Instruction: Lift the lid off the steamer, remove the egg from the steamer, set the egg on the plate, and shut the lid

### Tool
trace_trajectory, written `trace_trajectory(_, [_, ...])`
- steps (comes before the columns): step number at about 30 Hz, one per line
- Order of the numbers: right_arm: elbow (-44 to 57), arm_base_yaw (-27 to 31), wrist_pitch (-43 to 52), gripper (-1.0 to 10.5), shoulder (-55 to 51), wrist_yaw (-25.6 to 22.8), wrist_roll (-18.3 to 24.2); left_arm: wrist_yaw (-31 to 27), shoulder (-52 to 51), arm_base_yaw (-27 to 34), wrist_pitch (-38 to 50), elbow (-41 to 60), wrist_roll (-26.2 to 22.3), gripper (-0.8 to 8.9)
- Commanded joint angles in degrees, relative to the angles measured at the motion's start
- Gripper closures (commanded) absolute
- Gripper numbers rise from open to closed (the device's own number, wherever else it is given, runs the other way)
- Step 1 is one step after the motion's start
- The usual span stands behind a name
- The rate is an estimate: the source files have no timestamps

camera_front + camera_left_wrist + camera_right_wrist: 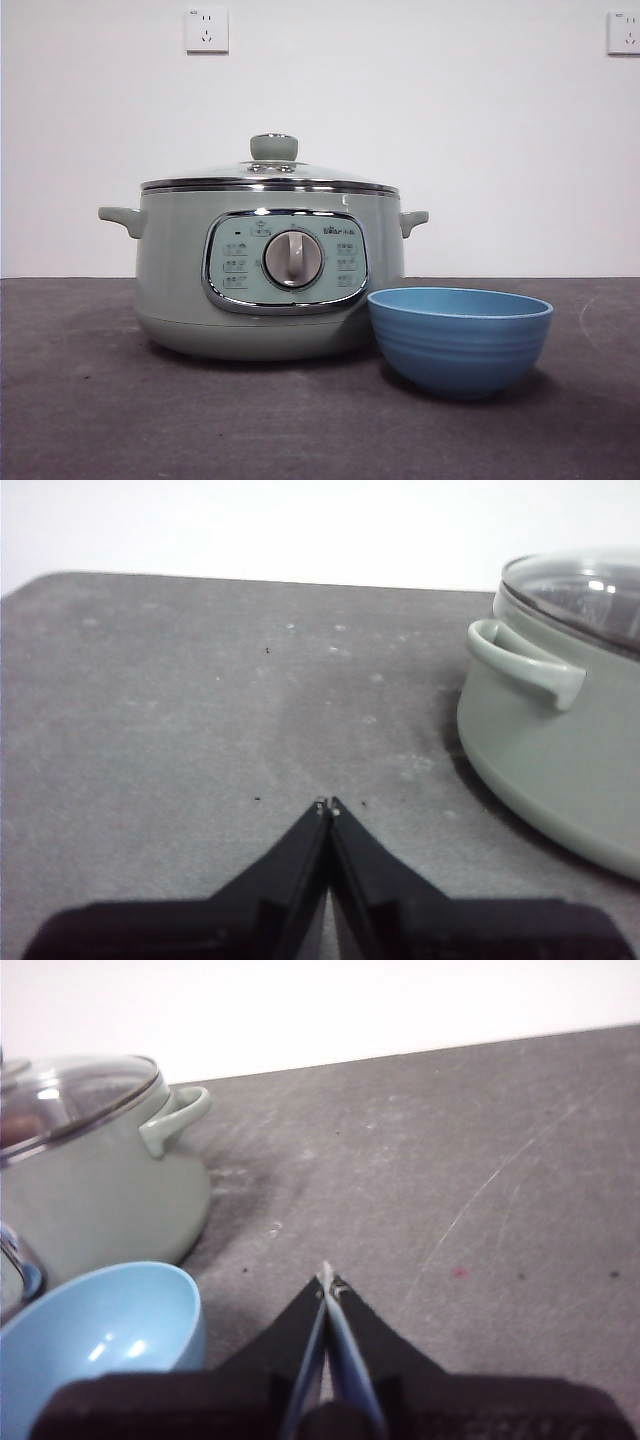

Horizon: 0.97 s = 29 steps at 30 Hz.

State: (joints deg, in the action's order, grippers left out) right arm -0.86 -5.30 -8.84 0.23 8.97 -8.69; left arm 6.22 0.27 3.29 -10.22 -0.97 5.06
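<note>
We log the left gripper [328,806] with its two black jaws pressed tip to tip, nothing between them, poised over bare dark table [180,710]. Outward from its tips, the steamer [560,770] stands off to one side, apart from the jaws, with one side handle [520,660] turned toward this pincer. The lid [585,590] sits on the pot; its glass dome catches light.

The right gripper [327,1282] is likewise closed to a point, jaws meeting, carrying nothing. Nearest to it we note the plate [100,1330], a blue bowl, just beside the jaws at their base and not touching them. We see nothing lying in the part of its hollow that shows. Beyond the bowl is the steamer, with the lid seated on it. The table on the far side of this pincer shows pale scratches.

In the front view neither arm appears. The steamer [270,270] stands upright, the lid [272,172] resting level on its chrome rim, knob [274,146] up, dial [293,259] facing us. The plate [458,338] stands upright just beside the pot's front; whether they touch we cannot tell. The egg is not visible. Two wall sockets [206,30] are on the white wall behind.
</note>
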Motion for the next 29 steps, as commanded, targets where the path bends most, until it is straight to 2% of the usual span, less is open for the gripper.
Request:
trace_trajectory(1, [0.57, -0.13, 0.98, 9.5, -0.13, 0.07, -6.36, 1.73, -0.07, 0.13, 0.26, 0.09, 2.95, 8.2])
trace_trajectory(4, [-0.44, -0.13, 1.4, 9.6, -0.11, 0.07, -11.28, 4.2, -0.07, 0.09, 0.2, -1.64, 5.07, 8.2])
trace_trajectory(6, [-1.75, -0.13, 1.4, 9.6, -0.11, 0.09, -12.63, 4.74, -0.07, 0.09, -0.31, -3.43, 6.21, 8.2])
trace_trajectory(11, [-6.69, -0.13, 1.27, 9.6, 1.29, 1.68, -12.7, 5.09, 0.33, 0.09, -3.13, -9.14, 8.11, 8.2])
trace_trajectory(18, [-16.26, -0.13, -1.11, 9.6, 10.01, 7.69, -12.11, 11.15, 5.62, 0.07, -8.28, -19.19, 8.66, 8.2])
trace_trajectory(21, [-21.68, -0.13, -3.89, 9.6, 15.8, 11.19, -10.14, 13.97, 9.62, 0.09, -12.17, -24.3, 7.3, 8.2])
trace_trajectory(29, [-39.45, -0.15, -19.67, 9.6, 33.83, 24.22, 3.04, 24.76, 21.42, 0.07, -22.91, -37.29, 0.96, 8.2])
